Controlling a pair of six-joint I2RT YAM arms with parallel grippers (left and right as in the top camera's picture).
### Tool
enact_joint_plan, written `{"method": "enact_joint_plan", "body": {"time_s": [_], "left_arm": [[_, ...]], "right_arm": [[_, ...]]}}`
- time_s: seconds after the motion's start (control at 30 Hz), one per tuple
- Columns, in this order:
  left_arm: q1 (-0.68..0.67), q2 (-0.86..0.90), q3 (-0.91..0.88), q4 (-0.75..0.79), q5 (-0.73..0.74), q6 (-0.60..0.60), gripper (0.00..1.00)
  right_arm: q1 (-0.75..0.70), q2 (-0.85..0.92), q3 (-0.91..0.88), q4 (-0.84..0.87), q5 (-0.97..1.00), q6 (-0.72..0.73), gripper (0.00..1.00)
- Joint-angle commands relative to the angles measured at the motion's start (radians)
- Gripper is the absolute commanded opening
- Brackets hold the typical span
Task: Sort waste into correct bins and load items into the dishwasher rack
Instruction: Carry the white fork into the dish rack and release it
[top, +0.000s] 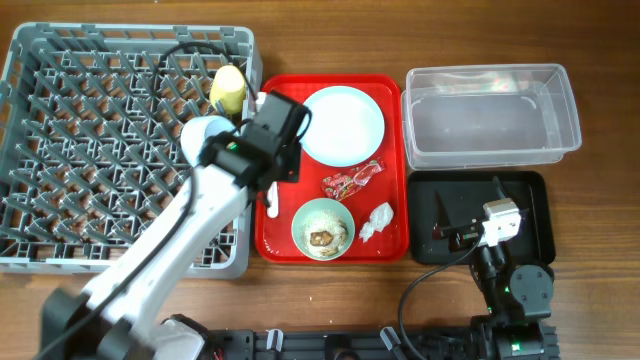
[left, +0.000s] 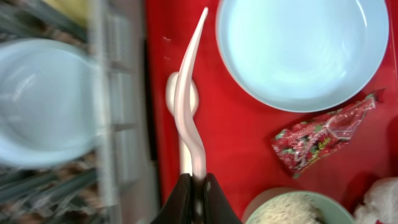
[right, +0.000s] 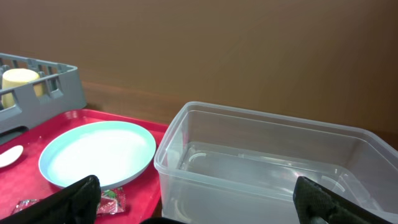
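White utensil (left: 184, 93), perhaps the fork, pinched in left fingers (left: 179, 204), seen only wrist-side; right fingers (right: 78, 196) spread empty.

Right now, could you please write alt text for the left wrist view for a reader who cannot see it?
The left gripper is shut on a white plastic utensil, seen edge-on above the red tray. The light blue plate lies upper right, the red snack wrapper below it.

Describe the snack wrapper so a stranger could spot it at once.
Find the red tray beside the grey rack. On it, between the blue plate and green bowl, lies the snack wrapper: small, red and printed, unlike the white tissue nearby.
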Motion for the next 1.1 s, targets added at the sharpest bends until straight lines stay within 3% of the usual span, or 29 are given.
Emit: {"method": "enact_joint_plan", "body": {"time_s": [0.0, 0.13, 0.23, 0.33, 0.43, 0.57, 0.7, 0.9, 0.97, 1.07], "left_arm": [[0.025, -0.148, 0.013, -0.098, -0.126, 0.028, 0.04], [0.09, -0.159, 0.004, -0.28, -0.148, -0.057, 0.04], [0.15, -0.155, -0.031, -0.287, -0.129, -0.061, 0.04], [0.241, -0.155, -0.048, -0.295, -0.201, -0.06, 0.04], [0.329, -0.154, -0.061, -0.226, -0.201, 0.072, 0.04], [0.4, -0.109, -0.09, -0.101, -0.201, 0.152, 0.09], [0.44, 0.018, -0.09, 0.171, -0.201, 0.467, 0.11], [0.488, 0.122, -0.09, 0.205, -0.201, 0.501, 0.12], [0.491, 0.108, -0.08, 0.227, -0.201, 0.488, 0.48], [0.489, 0.03, -0.027, 0.191, -0.148, 0.34, 0.5]], "right_arm": [[-0.004, -0.002, -0.001, 0.006, 0.013, -0.002, 1.0], [-0.004, -0.002, -0.001, 0.006, 0.013, -0.002, 1.0], [-0.004, -0.002, -0.001, 0.006, 0.013, -0.002, 1.0], [-0.004, -0.002, -0.001, 0.006, 0.013, -0.002, 0.99], [-0.004, -0.002, -0.001, 0.006, 0.013, -0.002, 1.0], [-0.004, -0.002, -0.001, 0.006, 0.013, -0.002, 1.0], [-0.004, -0.002, -0.001, 0.006, 0.013, -0.002, 1.0], [-0.004, -0.002, -0.001, 0.006, 0.013, -0.003, 1.0], [-0.004, -0.002, -0.001, 0.006, 0.013, -0.002, 1.0], [-0.004, -0.002, -0.001, 0.006, 0.013, -0.002, 1.0]]}}
